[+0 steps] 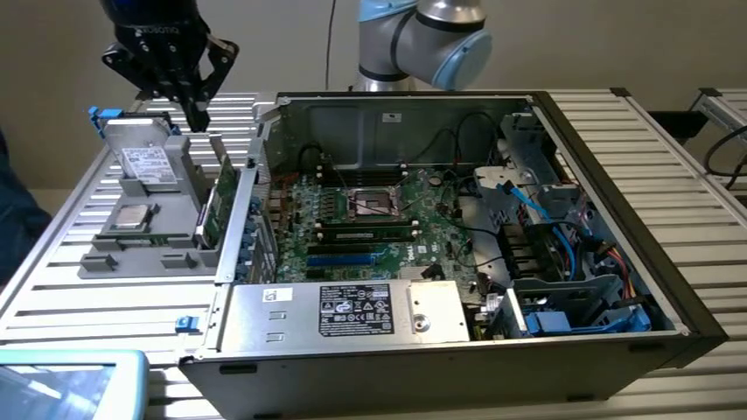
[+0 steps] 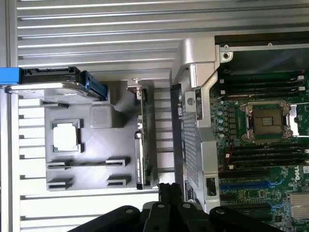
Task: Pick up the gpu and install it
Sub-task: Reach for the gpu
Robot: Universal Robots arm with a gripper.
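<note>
Gpu (image 1: 217, 194) on edge in gray holder (image 1: 150, 251) beside open computer case (image 1: 373, 131), hand (image 1: 198, 121) pressed together and empty above it

gpu (image 1: 217, 199) sits edge-on in the grey holder (image 1: 122, 258), so it reads as a thin green strip and one face shows only at a slant. Gripper (image 1: 198, 118) body is cut by the exterior view's top edge; in the wrist view its base runs off the edge. Arm (image 1: 421, 39) is cropped at the top too. Label text on the drive (image 1: 146, 164) and power supply (image 1: 356, 308) is too small to read. Case (image 1: 631, 210) front is cut by the bottom edge. Pale blue thing (image 1: 65, 385) in the corner is cropped, can't tell what. Dark shape (image 1: 10, 219) at the exterior view's left edge: unidentifiable.
</note>
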